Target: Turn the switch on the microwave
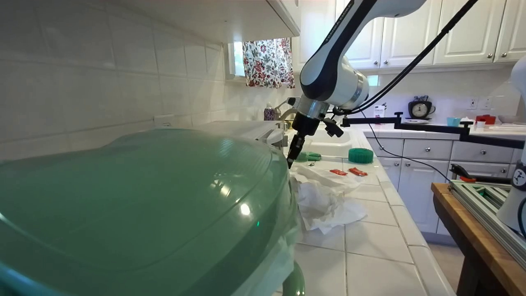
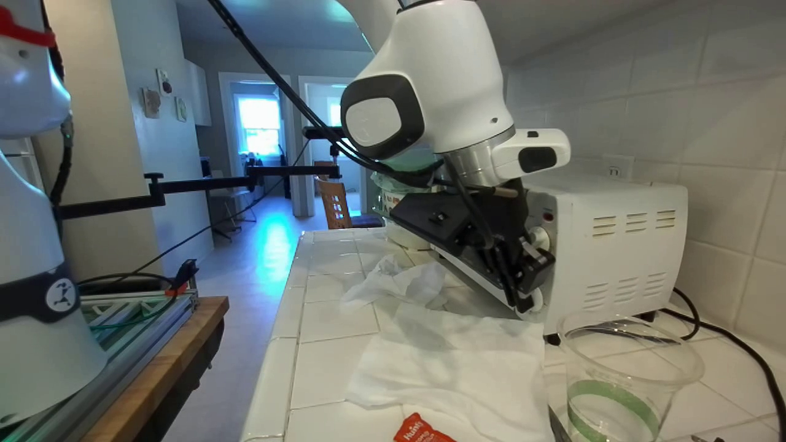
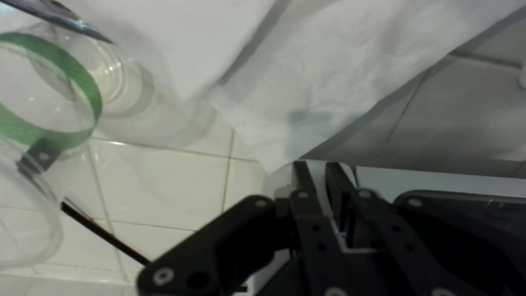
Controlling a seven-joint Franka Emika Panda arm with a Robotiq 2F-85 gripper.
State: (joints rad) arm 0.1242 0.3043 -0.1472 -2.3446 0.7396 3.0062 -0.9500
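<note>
In an exterior view the oven [image 2: 614,264] sits at three o'clock on the desk [image 2: 325,356], its lower knob [image 2: 538,299] at four, just beside my jaws. They stand slightly parted; I can't tell whether they grip it.

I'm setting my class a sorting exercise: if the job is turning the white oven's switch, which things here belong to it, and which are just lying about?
For the job:
gripper
oven
knobs on its front (which one is the switch, I can't tell)

Just lying about:
paper sheets
clear cup
red packets
clock
</note>
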